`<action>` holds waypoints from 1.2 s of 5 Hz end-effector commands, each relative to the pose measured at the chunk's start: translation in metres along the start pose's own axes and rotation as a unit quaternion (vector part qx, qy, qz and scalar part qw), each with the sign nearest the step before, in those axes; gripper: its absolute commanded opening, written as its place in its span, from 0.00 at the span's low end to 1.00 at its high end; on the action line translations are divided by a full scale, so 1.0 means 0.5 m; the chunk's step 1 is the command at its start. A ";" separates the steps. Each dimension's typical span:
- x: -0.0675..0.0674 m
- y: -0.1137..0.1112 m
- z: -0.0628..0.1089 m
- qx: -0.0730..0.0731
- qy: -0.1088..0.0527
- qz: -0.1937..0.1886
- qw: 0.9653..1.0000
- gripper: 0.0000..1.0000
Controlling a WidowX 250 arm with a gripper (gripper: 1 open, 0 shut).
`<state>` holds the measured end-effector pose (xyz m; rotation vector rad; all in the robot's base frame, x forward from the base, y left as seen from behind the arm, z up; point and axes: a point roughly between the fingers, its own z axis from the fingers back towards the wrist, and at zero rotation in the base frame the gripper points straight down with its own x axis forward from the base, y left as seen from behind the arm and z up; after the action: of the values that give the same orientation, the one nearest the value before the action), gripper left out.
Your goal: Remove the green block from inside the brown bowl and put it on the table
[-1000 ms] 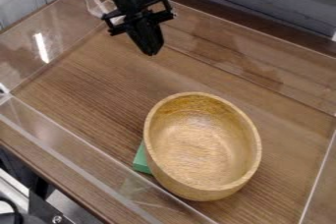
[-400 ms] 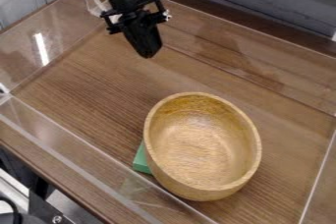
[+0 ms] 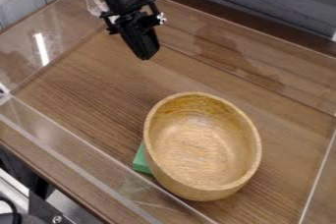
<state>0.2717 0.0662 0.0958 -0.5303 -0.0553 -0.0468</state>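
My gripper (image 3: pixel 144 47), pressed together and empty, has drifted slightly toward 6 o'clock. The green block (image 3: pixel 140 158) lies on the surface (image 3: pixel 92 90) at the brown bowl's (image 3: pixel 202 145) 8 o'clock, so the task looks finished.

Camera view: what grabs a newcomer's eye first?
The large oval wooden bowl in the lower right of the dark wood-grain table, its hollow empty. A sliver of green block peeks out on the table at the bowl's lower-left edge, outside it. The black gripper hangs at upper left, jaws shut and holding nothing, well clear of both.
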 end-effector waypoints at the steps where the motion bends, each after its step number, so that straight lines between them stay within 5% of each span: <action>1: 0.025 0.006 0.013 0.015 -0.013 -0.040 0.999 0.00; 6: 0.028 0.015 -0.028 0.011 0.011 -0.094 0.995 0.00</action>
<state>0.2825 0.0646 0.0716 -0.5254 -0.0547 -0.2062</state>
